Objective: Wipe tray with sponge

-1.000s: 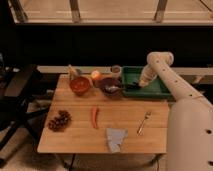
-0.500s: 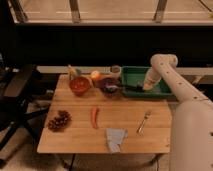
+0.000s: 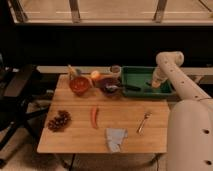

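The green tray (image 3: 140,76) sits at the table's back right corner. My gripper (image 3: 156,84) points down into the tray's right end, well above its floor, with the white arm (image 3: 172,75) arching in from the right. The sponge is hidden; no blue-grey block shows in the tray or on the table. A dark, long utensil (image 3: 131,87) lies across the tray's left part, reaching in from the dark bowl (image 3: 109,85).
Left of the tray stand a small cup (image 3: 116,70), an orange (image 3: 95,75) and a red bowl (image 3: 80,85). On the wooden table (image 3: 75,140) lie a red chili (image 3: 94,116), dark grapes (image 3: 59,121), a folded grey-blue cloth (image 3: 116,138) and a fork (image 3: 144,121). A black chair (image 3: 17,95) stands left.
The gripper has travelled rightward along the tray, from its left-middle part to its right end. Nothing else on the table has moved.
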Action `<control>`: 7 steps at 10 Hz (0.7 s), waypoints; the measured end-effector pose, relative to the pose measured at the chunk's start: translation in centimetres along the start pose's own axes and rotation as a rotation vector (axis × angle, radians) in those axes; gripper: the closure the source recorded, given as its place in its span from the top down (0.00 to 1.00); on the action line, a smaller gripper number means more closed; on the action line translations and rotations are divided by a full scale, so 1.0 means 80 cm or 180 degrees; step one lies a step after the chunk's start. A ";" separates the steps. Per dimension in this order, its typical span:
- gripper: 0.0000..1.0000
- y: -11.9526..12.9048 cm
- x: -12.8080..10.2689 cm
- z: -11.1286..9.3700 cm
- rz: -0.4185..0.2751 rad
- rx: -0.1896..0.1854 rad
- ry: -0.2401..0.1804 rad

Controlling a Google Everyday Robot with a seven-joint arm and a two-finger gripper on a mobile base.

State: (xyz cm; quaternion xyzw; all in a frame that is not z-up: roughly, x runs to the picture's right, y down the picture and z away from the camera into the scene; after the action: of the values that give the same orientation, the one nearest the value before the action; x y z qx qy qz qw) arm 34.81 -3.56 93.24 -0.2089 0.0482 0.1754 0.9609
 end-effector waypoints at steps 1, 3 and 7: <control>0.00 -0.007 -0.008 -0.002 -0.0022 0.0032 0.0007; 0.00 -0.012 -0.029 -0.004 -0.0146 0.0062 -0.0030; 0.00 0.012 -0.077 -0.005 -0.0715 -0.0036 -0.0257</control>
State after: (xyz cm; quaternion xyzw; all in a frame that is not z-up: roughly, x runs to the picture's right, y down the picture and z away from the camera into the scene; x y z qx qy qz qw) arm 28.67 -4.85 93.56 -0.2112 -0.0152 0.0751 0.9744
